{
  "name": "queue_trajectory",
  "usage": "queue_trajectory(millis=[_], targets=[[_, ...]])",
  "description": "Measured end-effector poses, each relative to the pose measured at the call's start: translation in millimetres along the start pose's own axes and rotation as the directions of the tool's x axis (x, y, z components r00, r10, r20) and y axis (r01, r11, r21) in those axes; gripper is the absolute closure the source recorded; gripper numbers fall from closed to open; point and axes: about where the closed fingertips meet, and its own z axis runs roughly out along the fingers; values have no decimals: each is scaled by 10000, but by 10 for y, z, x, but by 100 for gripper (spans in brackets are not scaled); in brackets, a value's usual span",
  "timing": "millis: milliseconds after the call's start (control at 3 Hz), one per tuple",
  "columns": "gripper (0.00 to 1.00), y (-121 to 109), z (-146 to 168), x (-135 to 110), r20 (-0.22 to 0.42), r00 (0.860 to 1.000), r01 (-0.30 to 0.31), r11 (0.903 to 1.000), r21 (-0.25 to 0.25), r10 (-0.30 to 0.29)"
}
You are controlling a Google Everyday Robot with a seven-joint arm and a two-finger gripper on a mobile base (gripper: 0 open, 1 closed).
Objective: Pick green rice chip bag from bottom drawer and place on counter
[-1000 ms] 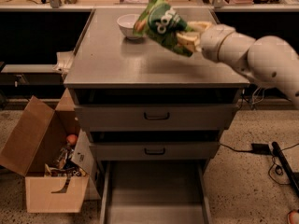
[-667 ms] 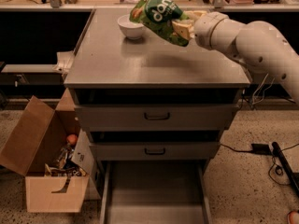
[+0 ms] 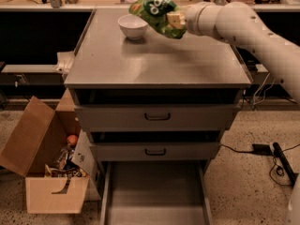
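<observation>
My gripper [image 3: 172, 20] is shut on the green rice chip bag [image 3: 153, 9] and holds it in the air above the far part of the counter [image 3: 154, 64], just right of a white bowl. The bag is crinkled bright green with a dark round logo. My white arm reaches in from the right. The bottom drawer [image 3: 154, 193] is pulled open at the front of the cabinet, and its grey floor shows nothing in it.
A white bowl [image 3: 132, 26] stands on the counter's far left. The two upper drawers [image 3: 157, 117] have black handles. An open cardboard box [image 3: 49, 172] of clutter sits on the floor at the left. Cables [image 3: 276, 158] lie on the floor at the right.
My arm has carried the bag further back and to the left over the counter, closer to the white bowl.
</observation>
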Motion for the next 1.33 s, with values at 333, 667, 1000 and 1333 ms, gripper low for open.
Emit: queue_trajectory(millis=[333, 667, 1000, 1333], targets=[[100, -223, 119, 268, -723, 9967, -354, 9989, 294, 374], [87, -413, 167, 474, -1182, 9905, -628, 9958, 665, 703], [66, -568, 180, 606, -1532, 9838, -780, 9915, 1039, 934], [43, -698, 171, 692, -1802, 9770, -891, 9859, 1417, 1142]])
